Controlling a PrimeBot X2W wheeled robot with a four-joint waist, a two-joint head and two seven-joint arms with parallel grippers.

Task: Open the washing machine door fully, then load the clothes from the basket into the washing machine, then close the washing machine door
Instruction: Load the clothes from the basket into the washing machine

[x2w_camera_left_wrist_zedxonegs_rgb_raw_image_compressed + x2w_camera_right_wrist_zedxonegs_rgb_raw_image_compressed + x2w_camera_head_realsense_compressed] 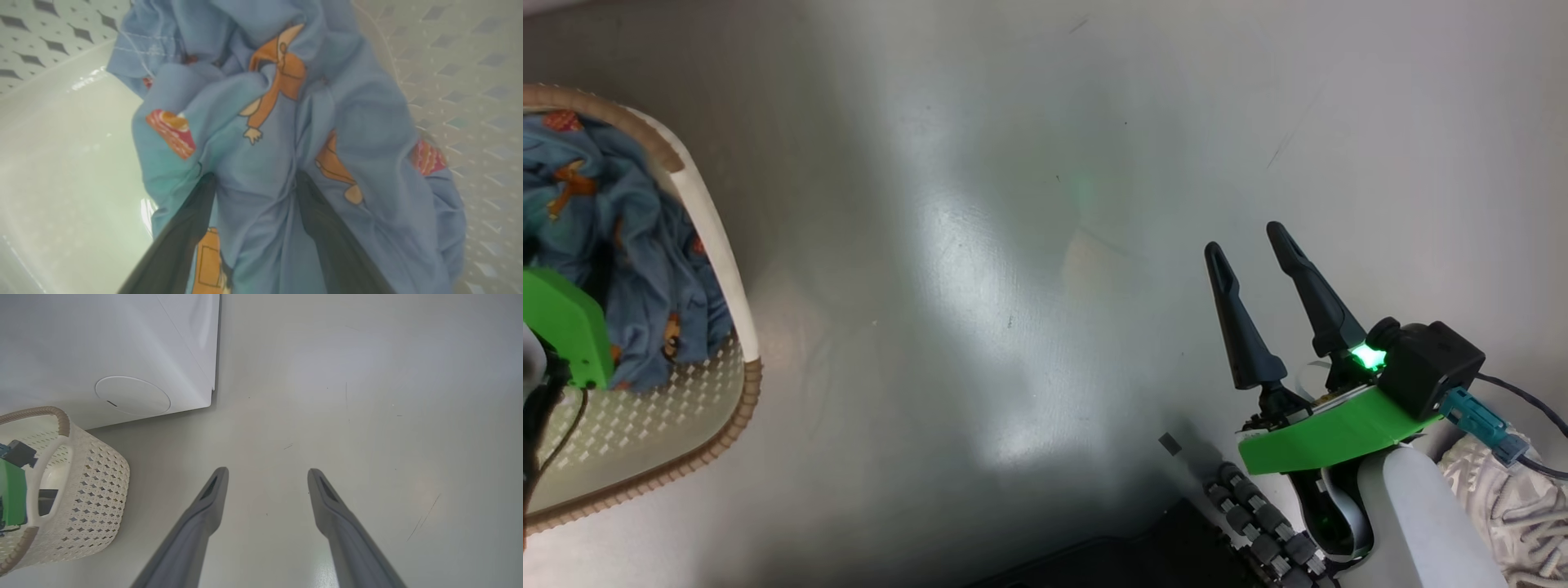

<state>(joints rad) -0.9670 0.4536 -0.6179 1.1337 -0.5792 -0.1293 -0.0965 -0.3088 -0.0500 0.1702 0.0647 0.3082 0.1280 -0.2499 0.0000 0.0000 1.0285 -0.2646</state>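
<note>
Basket [725, 269] sits on the floor [1045, 245] off to the robot's left, with the clothes [621, 245] heaped inside it. Left gripper [255, 175] is down in the basket, a fold of clothes between its fingers. Right gripper [1244, 237] hangs over the floor, well to the right. Washer [102, 343] stands just behind the basket. There's a shoe [1503, 498] beside the right arm.

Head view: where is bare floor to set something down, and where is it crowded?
Free: the wide grey floor between the basket and the right gripper, and, in the right wrist view, floor beside the washing machine. Crowded: inside the basket, where the left gripper stands open in the clothes.
</note>
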